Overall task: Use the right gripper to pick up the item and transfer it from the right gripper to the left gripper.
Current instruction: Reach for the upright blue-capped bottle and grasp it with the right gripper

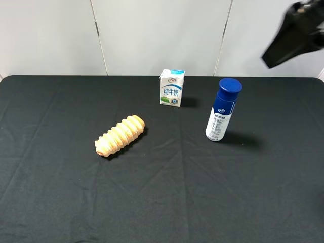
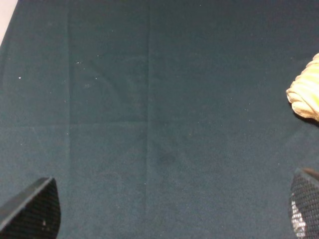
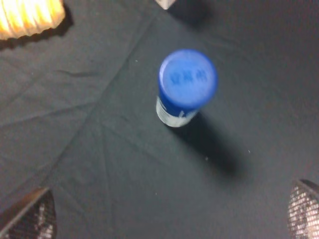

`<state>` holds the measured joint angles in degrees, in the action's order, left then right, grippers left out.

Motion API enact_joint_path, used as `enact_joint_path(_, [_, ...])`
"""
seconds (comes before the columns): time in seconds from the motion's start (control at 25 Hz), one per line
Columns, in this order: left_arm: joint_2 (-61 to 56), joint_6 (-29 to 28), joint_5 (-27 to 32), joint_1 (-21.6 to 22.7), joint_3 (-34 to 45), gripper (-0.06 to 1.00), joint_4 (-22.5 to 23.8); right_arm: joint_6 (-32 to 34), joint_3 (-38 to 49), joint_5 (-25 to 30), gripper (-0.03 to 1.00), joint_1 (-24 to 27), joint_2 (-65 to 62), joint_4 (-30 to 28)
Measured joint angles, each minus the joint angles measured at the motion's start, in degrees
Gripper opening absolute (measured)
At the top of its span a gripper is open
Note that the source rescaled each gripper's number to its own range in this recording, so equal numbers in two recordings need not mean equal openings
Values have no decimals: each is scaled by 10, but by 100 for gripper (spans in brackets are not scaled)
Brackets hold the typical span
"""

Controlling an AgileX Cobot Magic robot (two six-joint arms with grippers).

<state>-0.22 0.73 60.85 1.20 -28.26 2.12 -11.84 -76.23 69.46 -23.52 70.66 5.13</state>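
Nothing grasped yet; pickup and handover both ahead.
From high: tall white cylindrical bottle with dark-blue cap [image 1: 221,110] upright on the black cloth worktop [image 1: 162,202], near the small milk carton [image 1: 172,87], long axis vertical, cap up. Left wrist: black two-finger left end effector [image 2: 167,209] spread apart, empty, over bare cloth. Right wrist: black right end effector [image 3: 164,214] spread apart above the cap, clear of it.

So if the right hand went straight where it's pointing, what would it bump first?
Probably the bottle, blue cap first: the open right hand aims down at it. Depth is unclear, so maybe the black cloth beside it.
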Motion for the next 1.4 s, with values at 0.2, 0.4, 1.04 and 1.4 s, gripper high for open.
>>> enact_joint_path(0.2, [0,0,0,0,0,82,0,-4,-33,1,100,-5,50,1])
enact_joint_path(0.4, [0,0,0,0,0,82,0,-9,-70,2,100,-5,102,2])
enact_joint_path(1.04, [0,0,0,0,0,82,0,7,-124,1,100,-5,240,-9])
enact_joint_path(1.4, [0,0,0,0,0,82,0,24,-125,0,100,-5,280,-34])
